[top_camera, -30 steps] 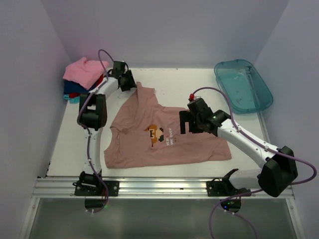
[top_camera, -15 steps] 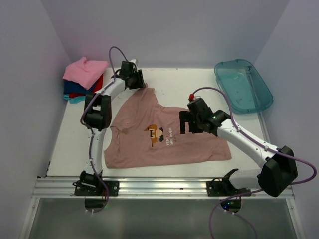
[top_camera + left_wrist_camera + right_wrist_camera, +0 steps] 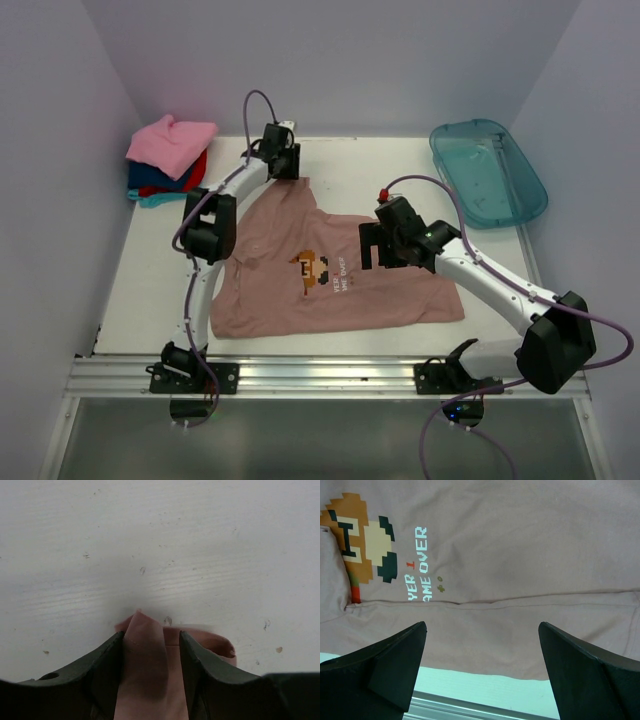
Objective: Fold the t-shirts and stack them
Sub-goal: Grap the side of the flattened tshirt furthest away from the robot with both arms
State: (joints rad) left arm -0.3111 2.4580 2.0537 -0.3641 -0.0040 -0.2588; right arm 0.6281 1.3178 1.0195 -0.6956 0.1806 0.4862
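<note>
A dusty pink-brown t-shirt (image 3: 330,290) with a pixel-character print lies spread on the white table. My left gripper (image 3: 284,166) is part open around a bunched far corner of it (image 3: 147,670), at the back middle of the table. My right gripper (image 3: 378,248) hovers open and empty over the shirt's right half; its view shows the print and white text (image 3: 415,565) and the shirt's near edge. A stack of folded tees, bright pink on top (image 3: 172,140) over red, blue and teal, sits at the back left corner.
A translucent teal plastic tub (image 3: 487,170) stands at the back right. White walls close in the table on three sides. A metal rail (image 3: 320,378) runs along the near edge.
My left gripper has moved right and a little farther back, pulling the shirt's far corner with it. The right arm has stayed in place.
</note>
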